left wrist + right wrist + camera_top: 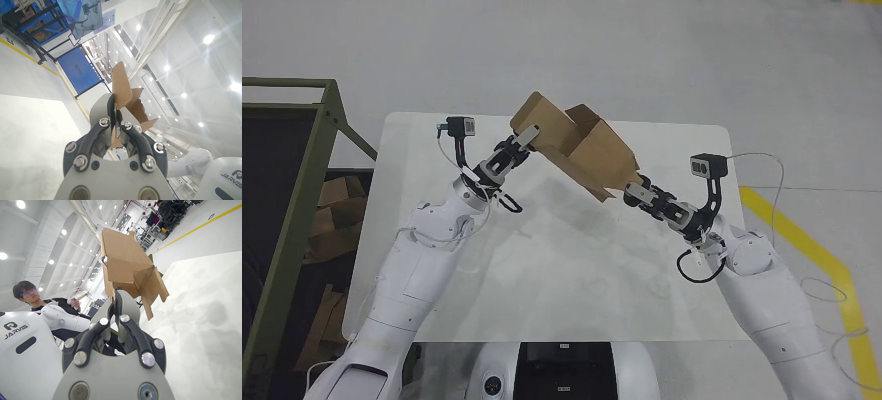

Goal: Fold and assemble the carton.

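A brown cardboard carton (577,145), partly opened into a box shape with loose flaps, is held in the air above the far half of the white table (542,280). My left gripper (529,134) is shut on a flap at the carton's left end; the left wrist view has the carton (121,89) edge-on, pinched by the left gripper (114,106). My right gripper (630,190) is shut on the carton's lower right corner. From the right wrist, the carton (124,264) rises above the right gripper (114,298), its open flaps spread toward the table.
A green metal rack (292,190) with a bin of cardboard scraps (337,215) stands left of the table. A yellow floor line (802,250) runs at the right. The table's near half lies bare beneath the arms.
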